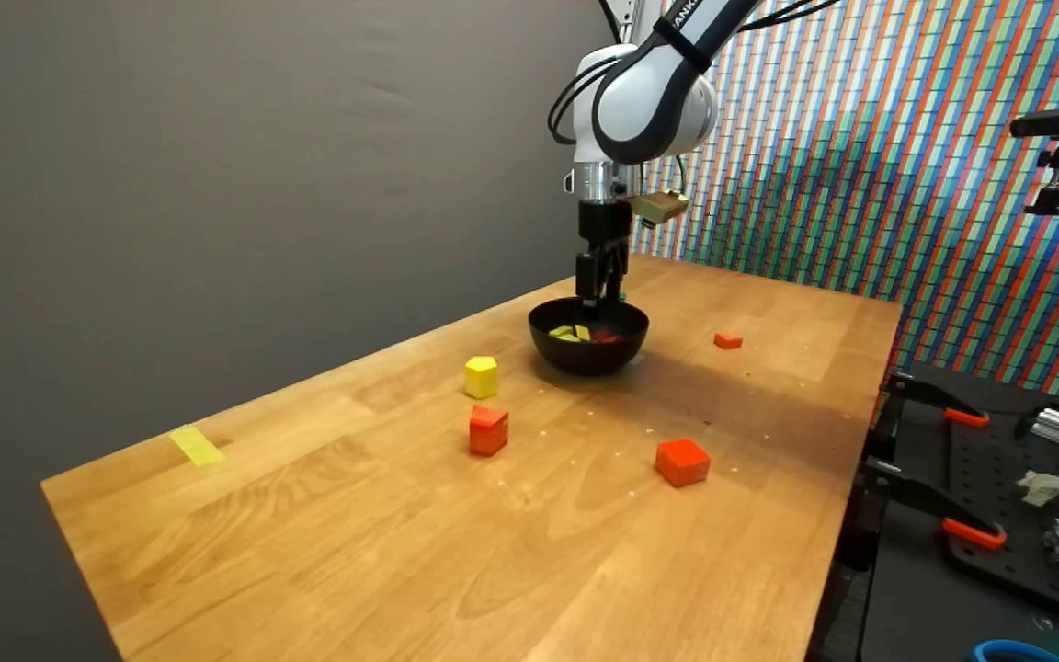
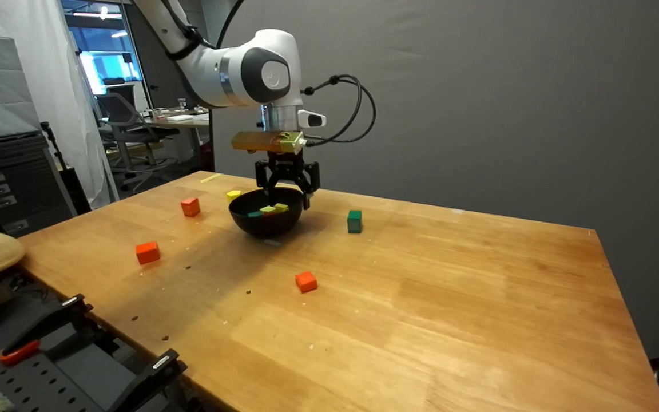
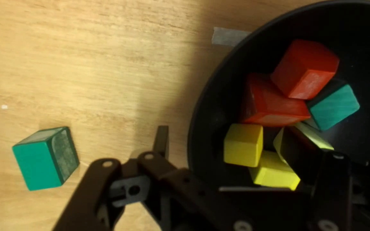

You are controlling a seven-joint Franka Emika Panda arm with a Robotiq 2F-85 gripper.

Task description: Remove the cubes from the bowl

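The black bowl point(image 1: 589, 360) stands on the table in both exterior views point(image 2: 266, 224) and fills the right of the wrist view point(image 3: 204, 106). In it lie a red cube point(image 3: 307, 72), another red cube point(image 3: 276, 107), a green cube point(image 3: 334, 107), a yellow cube point(image 3: 242, 146), another yellow cube point(image 3: 276, 175) and a pale yellow-green cube point(image 3: 313, 134) partly hidden by a finger. My gripper point(image 2: 289, 199) is open and empty, pointing down astride the bowl's wall. One finger is inside among the yellow cubes; the other is outside the rim. It also shows in the wrist view point(image 3: 231, 141).
On the table are a green cube point(image 3: 45, 158), a yellow cube point(image 1: 481, 378) and orange-red cubes point(image 1: 489, 430) point(image 1: 682, 462) point(image 2: 306, 281). A flat yellow tape strip point(image 1: 197, 445) lies at the far end. Black clamps point(image 2: 152, 377) grip the table edge.
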